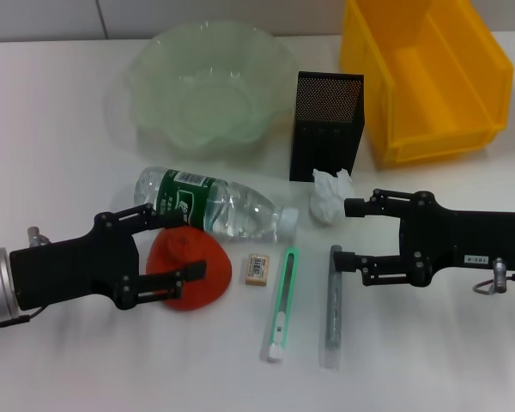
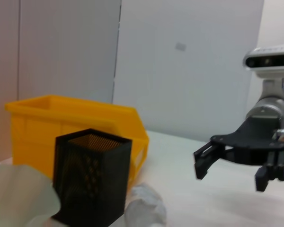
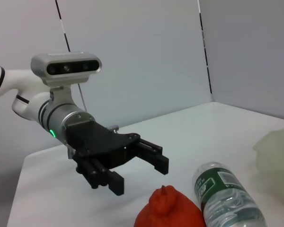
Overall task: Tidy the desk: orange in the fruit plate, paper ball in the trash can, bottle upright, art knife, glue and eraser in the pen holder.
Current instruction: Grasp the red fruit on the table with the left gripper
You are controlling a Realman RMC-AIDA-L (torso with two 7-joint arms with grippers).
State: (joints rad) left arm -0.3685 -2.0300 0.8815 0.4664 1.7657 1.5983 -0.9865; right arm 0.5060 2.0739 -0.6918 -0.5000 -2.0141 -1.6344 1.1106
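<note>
The red-orange orange [image 1: 189,276] [image 3: 168,210] lies near the table's front left. My left gripper [image 1: 189,246] [image 3: 138,174] hovers open just above it, one finger on each side. Behind the orange lies the bottle [image 1: 215,204] [image 3: 227,198] on its side, cap to the right. The paper ball [image 1: 330,196] [image 2: 144,208] sits in front of the black mesh pen holder [image 1: 326,124] [image 2: 92,175]. My right gripper [image 1: 345,232] [image 2: 232,175] is open, its far finger close beside the paper ball. The eraser [image 1: 256,267], the green art knife [image 1: 281,305] and the grey glue [image 1: 333,307] lie between the two grippers.
The pale-green fruit plate [image 1: 206,86] [image 2: 19,194] [image 3: 277,161] stands at the back centre-left. The yellow trash can [image 1: 425,77] [image 2: 71,123] stands at the back right, just right of the pen holder. A grey wall rises behind the table.
</note>
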